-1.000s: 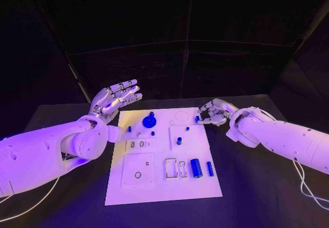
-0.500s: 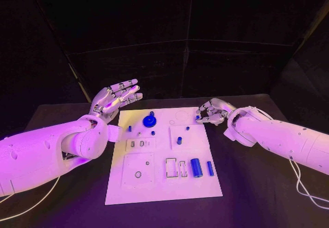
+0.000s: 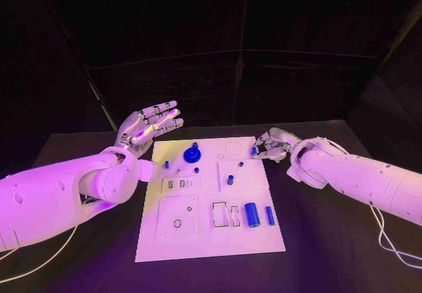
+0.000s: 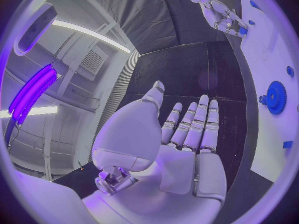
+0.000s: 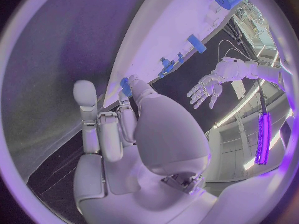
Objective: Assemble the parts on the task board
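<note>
Right hand (image 3: 271, 147) pinches a small blue part (image 3: 254, 151) at the task board's (image 3: 211, 244) far right edge. Left hand (image 3: 149, 127) hovers beside the board's far left corner, fingers spread, holding nothing.

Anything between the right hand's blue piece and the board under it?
Nothing visible. The right hand pinches a small blue piece at the far right corner of the white board, with bare board beside it. The left hand is off past the other edge.
</note>
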Robot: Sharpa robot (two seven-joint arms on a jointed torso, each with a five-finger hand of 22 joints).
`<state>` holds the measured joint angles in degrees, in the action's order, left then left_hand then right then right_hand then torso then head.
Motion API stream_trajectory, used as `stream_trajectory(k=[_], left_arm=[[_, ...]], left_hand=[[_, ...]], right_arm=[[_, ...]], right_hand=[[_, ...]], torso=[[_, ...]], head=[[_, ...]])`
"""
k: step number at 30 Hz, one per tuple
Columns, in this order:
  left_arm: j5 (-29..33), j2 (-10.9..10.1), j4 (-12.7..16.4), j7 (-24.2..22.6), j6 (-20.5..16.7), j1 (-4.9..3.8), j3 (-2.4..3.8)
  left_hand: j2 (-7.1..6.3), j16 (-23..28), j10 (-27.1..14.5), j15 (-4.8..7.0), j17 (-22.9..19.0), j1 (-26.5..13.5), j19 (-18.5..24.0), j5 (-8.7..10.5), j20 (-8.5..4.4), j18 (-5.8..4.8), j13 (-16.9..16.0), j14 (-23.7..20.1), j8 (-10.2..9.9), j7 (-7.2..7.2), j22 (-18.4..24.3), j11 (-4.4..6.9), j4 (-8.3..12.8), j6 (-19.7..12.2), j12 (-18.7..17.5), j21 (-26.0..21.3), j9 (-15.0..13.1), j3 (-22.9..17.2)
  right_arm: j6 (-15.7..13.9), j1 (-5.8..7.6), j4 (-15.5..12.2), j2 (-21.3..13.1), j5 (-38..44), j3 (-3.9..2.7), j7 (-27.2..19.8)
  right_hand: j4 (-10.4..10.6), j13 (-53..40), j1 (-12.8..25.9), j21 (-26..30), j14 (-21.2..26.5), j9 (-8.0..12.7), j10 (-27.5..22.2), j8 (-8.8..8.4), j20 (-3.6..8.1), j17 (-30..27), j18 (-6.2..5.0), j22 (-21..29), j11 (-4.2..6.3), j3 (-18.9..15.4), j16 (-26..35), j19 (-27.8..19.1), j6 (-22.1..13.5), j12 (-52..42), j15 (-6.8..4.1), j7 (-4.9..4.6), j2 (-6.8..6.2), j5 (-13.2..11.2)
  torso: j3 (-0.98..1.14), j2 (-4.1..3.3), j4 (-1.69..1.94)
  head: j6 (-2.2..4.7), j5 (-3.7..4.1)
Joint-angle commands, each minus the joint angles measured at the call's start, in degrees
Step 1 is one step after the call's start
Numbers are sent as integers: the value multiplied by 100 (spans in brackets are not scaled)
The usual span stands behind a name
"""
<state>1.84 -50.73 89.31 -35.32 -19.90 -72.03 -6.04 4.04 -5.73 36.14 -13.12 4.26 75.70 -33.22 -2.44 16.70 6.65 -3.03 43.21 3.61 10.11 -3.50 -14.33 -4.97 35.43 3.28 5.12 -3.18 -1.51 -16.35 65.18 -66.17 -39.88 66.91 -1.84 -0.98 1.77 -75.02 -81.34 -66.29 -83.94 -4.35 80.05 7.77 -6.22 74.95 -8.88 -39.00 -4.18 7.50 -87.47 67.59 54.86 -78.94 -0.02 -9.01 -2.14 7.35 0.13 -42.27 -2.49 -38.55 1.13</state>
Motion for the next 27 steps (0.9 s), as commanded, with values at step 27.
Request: stream_trajectory(k=[27], left_arm=[[-42, 0, -22, -54, 94, -6, 4]], left_hand=[[35, 30, 0, -6, -8, 27, -35, -22, -11, 80, 1, 17, -38, 611, 7, -11, 49, 5, -28, -35, 6, -7]], right_arm=[[-508, -1, 22, 24, -37, -4, -300]], right_hand=[[-168, -376, -13, -146, -486, -11, 273, 178, 185, 910, 43, -214, 211, 389, -52, 137, 651, -264, -189, 220, 433, -40]], torso=[[9, 7, -4]], head=[[-31, -20]])
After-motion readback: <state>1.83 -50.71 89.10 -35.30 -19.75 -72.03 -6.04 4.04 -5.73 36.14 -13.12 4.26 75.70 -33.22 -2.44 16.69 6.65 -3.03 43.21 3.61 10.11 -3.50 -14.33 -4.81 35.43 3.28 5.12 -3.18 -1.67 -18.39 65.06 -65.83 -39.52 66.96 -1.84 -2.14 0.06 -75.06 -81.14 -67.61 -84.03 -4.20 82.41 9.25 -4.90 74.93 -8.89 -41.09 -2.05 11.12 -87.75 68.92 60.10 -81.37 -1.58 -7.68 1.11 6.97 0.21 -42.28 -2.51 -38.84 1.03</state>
